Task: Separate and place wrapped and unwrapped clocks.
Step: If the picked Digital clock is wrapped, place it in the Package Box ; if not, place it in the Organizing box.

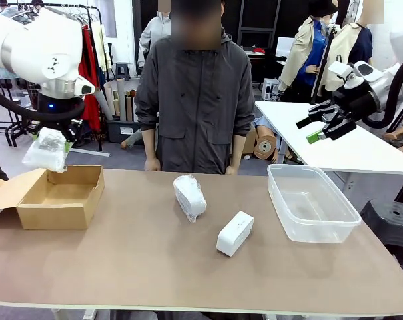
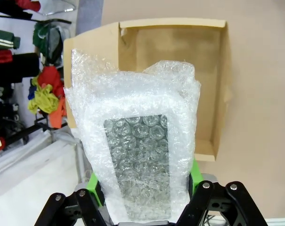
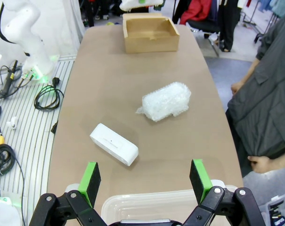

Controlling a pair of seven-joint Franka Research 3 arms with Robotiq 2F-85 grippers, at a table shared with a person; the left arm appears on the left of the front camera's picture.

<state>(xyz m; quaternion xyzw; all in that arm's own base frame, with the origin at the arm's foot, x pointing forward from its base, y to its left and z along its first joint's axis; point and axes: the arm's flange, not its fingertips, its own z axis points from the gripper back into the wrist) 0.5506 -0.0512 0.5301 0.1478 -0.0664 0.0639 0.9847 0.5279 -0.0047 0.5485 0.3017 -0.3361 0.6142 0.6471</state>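
My left gripper [image 1: 51,137] is shut on a bubble-wrapped clock [image 1: 46,151] and holds it in the air above the left end of the open cardboard box [image 1: 58,197]. In the left wrist view this wrapped clock [image 2: 140,150] stands between the green pads [image 2: 92,186], with the box [image 2: 180,61] below it. A second wrapped clock [image 1: 189,196] lies mid-table, and the bare white unwrapped clock [image 1: 235,233] lies just in front of it. My right gripper [image 1: 319,125] hangs open and empty, high above the clear tub [image 1: 289,219]. From the right wrist I see the unwrapped clock [image 3: 114,144] and the wrapped clock [image 3: 165,101].
A person stands at the far edge with both hands [image 1: 152,165] at the table's rim. The tub's rim [image 3: 147,200] sits well below my right gripper [image 3: 144,176]. A white table [image 1: 361,150] stands behind at the right.
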